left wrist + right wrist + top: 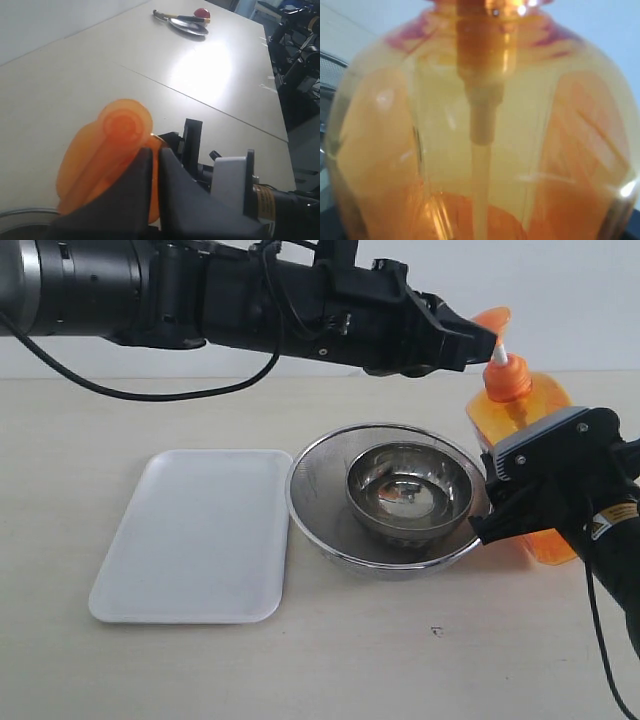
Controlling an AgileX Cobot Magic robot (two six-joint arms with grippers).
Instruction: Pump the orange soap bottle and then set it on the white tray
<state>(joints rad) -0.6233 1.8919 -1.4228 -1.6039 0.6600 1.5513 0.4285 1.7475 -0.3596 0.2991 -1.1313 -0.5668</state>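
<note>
Bottle [535, 405] stands upright on the surface's [350, 640] right side, its body grasped by the right fingers [503, 523]. Left fingers [470, 340], clenched together, meet its pump head. Nested bowls [320, 520] crowd the gap to the tray [195, 535], their rim just beside its right edge.

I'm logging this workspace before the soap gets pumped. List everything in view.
orange soap bottle: one, orange, upright, right of the bowls
white tray: one, white, left of the bowls, nothing on it
steel bowls: two, silver, nested, between tray and bottle
flat metal dish: one, grey, far end, seen in the left wrist view
table: one, beige, under everything
left gripper: one, black, shut, at the pump head
right gripper: one, black, around the bottle's body
</note>
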